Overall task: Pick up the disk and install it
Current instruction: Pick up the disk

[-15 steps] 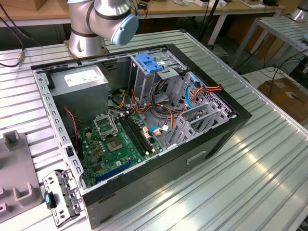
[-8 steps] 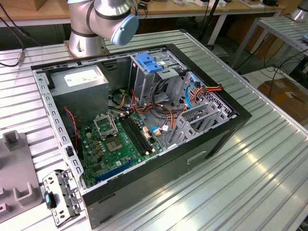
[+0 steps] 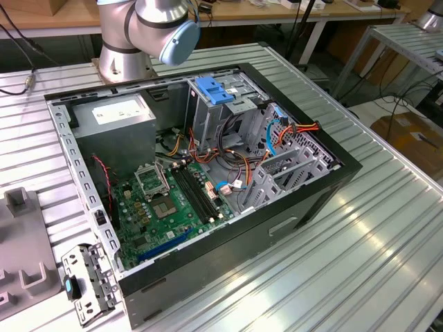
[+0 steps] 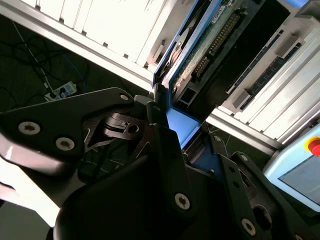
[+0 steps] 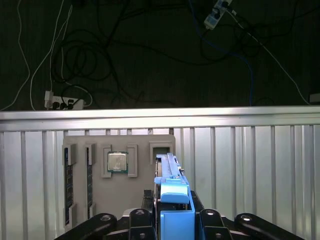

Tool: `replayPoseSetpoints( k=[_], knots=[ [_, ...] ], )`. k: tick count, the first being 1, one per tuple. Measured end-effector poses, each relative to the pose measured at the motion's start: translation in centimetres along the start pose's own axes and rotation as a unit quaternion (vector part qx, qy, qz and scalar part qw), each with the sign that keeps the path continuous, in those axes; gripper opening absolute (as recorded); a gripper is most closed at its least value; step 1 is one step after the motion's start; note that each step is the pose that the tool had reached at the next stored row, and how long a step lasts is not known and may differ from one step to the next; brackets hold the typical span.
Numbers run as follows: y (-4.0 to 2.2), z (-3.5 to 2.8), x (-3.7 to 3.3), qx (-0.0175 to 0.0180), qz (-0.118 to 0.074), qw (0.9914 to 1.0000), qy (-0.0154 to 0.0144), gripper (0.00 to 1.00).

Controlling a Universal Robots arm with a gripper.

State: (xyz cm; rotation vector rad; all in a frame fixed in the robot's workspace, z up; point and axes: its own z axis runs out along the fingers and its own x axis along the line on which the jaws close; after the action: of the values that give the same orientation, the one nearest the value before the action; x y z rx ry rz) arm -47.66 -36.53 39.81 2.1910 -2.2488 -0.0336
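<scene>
Disk (blue rails, edge-on) clamped tight in the pincer, near the grey tray.

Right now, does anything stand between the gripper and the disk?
Nothing visible does. In both wrist views the disk stands on edge right inside the gripper, its blue rail facing the cameras, with no cable or other part between the two. The gripper is clamped on it.
</scene>
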Motion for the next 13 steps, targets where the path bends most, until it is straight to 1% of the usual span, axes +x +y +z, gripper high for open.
replayPoseSetpoints(
  k=[13],
  knots=[
    [0.01,-0.57,-0.01,0.0,0.0,1.0,0.0,0.37]
  ],
)
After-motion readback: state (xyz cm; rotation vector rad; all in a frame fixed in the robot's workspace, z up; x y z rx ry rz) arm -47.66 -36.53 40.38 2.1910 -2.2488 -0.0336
